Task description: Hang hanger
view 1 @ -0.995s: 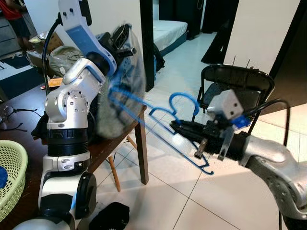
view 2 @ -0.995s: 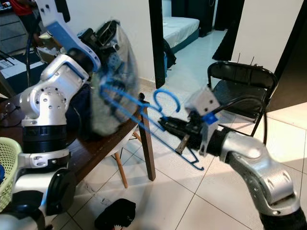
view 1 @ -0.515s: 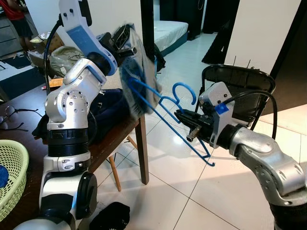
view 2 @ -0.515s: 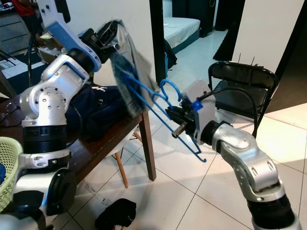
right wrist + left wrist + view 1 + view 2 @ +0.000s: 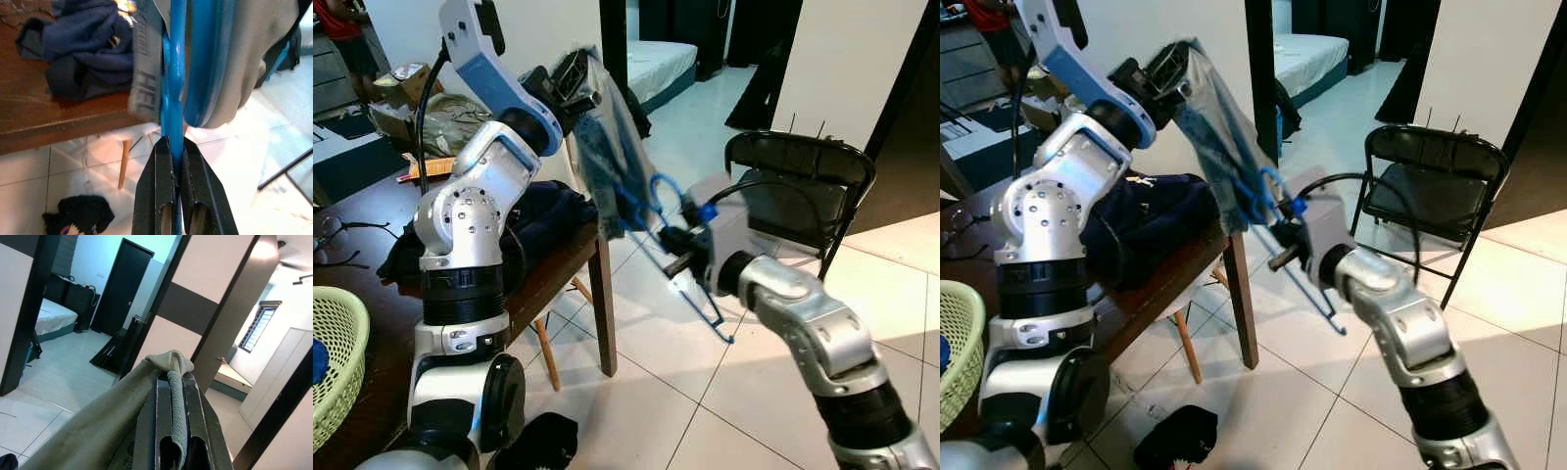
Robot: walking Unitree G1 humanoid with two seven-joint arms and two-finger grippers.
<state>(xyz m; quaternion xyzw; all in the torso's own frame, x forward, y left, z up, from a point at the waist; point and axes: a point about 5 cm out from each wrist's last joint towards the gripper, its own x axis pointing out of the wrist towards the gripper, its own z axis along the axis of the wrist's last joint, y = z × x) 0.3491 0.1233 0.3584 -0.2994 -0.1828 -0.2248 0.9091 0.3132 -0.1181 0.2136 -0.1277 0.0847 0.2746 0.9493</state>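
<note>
A lived-in home: far through a dark doorway [image 5: 612,59] lies a bed [image 5: 656,64], a black folding chair [image 5: 1430,186] stands on white floor tiles [image 5: 685,382], and clothes [image 5: 1151,220] are heaped on a wooden table [image 5: 548,284], probably a dining table.

A dark navy bundle of clothing [image 5: 543,206] is heaped on a brown wooden table [image 5: 553,279], with a pale green woven basket [image 5: 337,367] near it. A black folding metal chair [image 5: 798,186] is placed on the white tiled floor [image 5: 656,392], where a small black cloth item [image 5: 540,441] is also seen.
</note>
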